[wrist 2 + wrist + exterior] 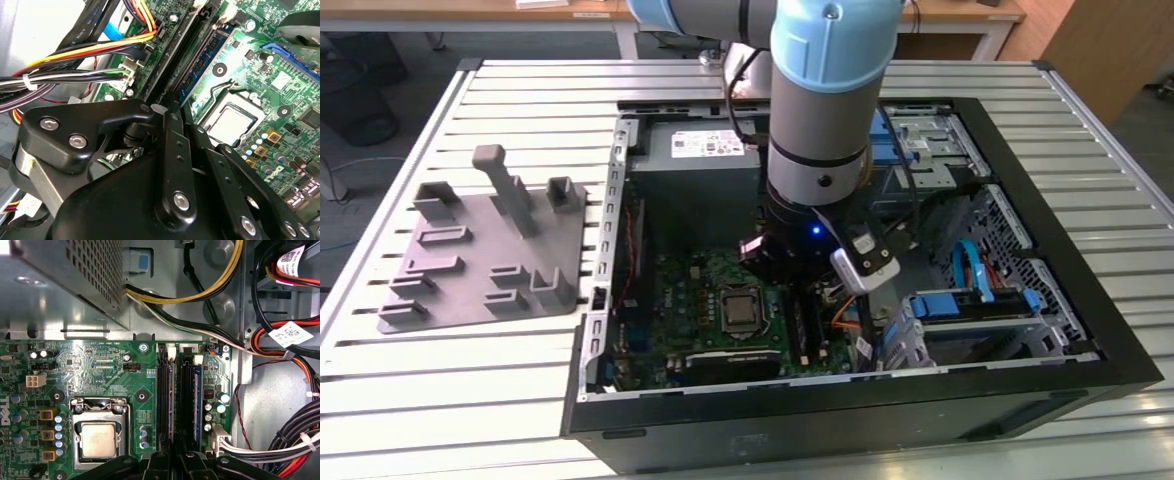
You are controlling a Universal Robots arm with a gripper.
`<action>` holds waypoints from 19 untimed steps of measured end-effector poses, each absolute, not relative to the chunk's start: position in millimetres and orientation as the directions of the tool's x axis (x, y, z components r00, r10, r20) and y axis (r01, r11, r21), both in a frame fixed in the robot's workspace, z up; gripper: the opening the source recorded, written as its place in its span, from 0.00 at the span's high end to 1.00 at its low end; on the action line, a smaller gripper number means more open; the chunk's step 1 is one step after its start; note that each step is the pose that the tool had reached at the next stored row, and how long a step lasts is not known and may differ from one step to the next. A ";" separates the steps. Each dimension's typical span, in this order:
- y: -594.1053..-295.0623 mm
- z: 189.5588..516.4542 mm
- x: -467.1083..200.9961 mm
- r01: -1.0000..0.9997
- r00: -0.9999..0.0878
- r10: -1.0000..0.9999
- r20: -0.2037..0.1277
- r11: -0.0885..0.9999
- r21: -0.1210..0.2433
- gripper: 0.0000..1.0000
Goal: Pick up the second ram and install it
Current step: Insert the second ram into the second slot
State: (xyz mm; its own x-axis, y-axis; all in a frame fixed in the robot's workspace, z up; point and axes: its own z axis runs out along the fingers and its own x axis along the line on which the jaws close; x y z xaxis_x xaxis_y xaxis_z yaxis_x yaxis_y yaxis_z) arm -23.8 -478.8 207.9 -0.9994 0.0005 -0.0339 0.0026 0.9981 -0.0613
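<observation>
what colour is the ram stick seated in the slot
Blue, with black chips; the ram stick shows best in the first wrist view.

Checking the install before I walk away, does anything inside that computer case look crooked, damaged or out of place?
Nothing stands out. The gripper is down inside the case over the memory slots, where a blue ram stick stands upright in line with them. The motherboard, processor and cable bundles look undamaged.

Black tool (172, 112) low over blue ram (204, 62) in motherboard (280, 80) slot.
</observation>
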 end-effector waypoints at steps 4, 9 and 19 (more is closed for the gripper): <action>-478.8 205.9 -23.6 0.003 -0.999 0.000 -0.034 0.998 -0.061 0.86; -478.8 203.1 -23.1 0.002 -0.999 0.000 -0.034 0.998 -0.061 0.86; -478.6 200.2 -22.1 0.003 -0.999 0.000 -0.034 0.998 -0.060 0.85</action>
